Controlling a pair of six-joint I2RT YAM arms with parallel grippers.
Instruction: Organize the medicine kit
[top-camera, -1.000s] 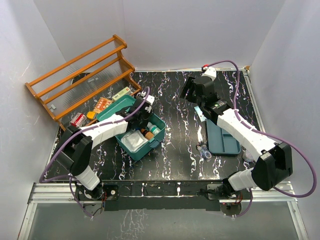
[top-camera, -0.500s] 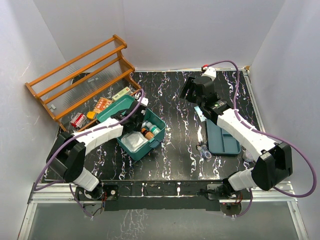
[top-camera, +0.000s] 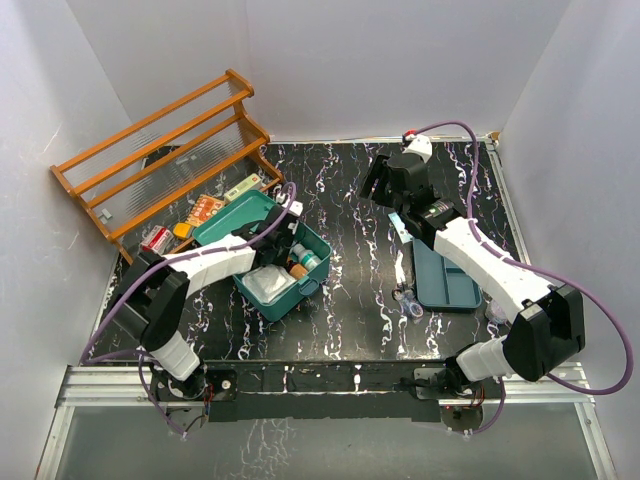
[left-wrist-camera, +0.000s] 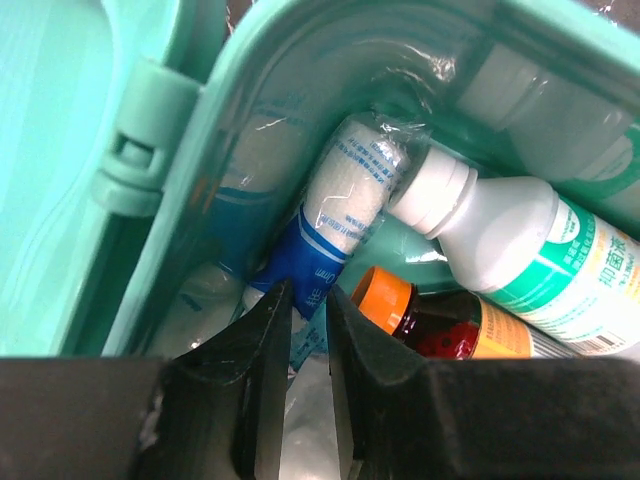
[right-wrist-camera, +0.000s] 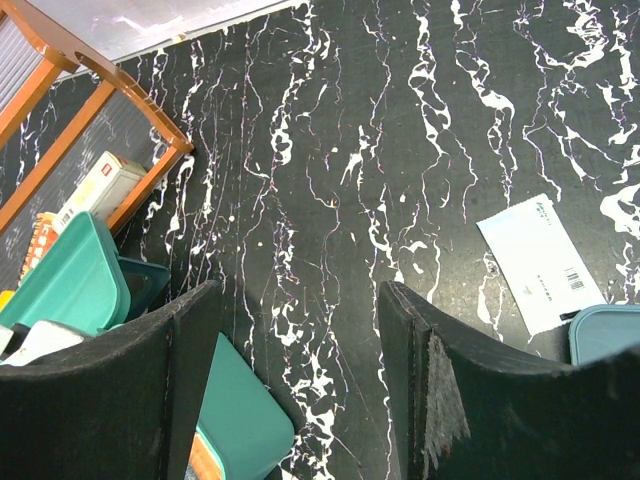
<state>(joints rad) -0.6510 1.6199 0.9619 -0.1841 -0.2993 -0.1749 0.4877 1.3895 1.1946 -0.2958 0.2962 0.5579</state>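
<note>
The medicine kit (top-camera: 318, 247) is a teal box standing open at centre-left, its lid (top-camera: 232, 215) folded back. My left gripper (top-camera: 284, 226) is down inside its far corner. In the left wrist view the jaws (left-wrist-camera: 308, 298) stand nearly closed on the crimped blue end of a wrapped bandage roll (left-wrist-camera: 350, 190) that leans in the kit's corner (left-wrist-camera: 260, 60). Beside it lie a white bottle (left-wrist-camera: 510, 235) and a brown bottle with an orange cap (left-wrist-camera: 450, 325). My right gripper (top-camera: 378, 183) hangs open and empty above the far table (right-wrist-camera: 300, 290).
A flat teal tray (top-camera: 445, 275) lies under the right arm, with a white packet (right-wrist-camera: 540, 260) by its far end and small items (top-camera: 410, 300) at its near left. A wooden rack (top-camera: 160, 150) stands at the back left with boxes (top-camera: 205, 208) at its foot.
My left gripper drew back toward the kit's lid half a second ago and has now come down into the kit's far corner. The right arm has not moved.
</note>
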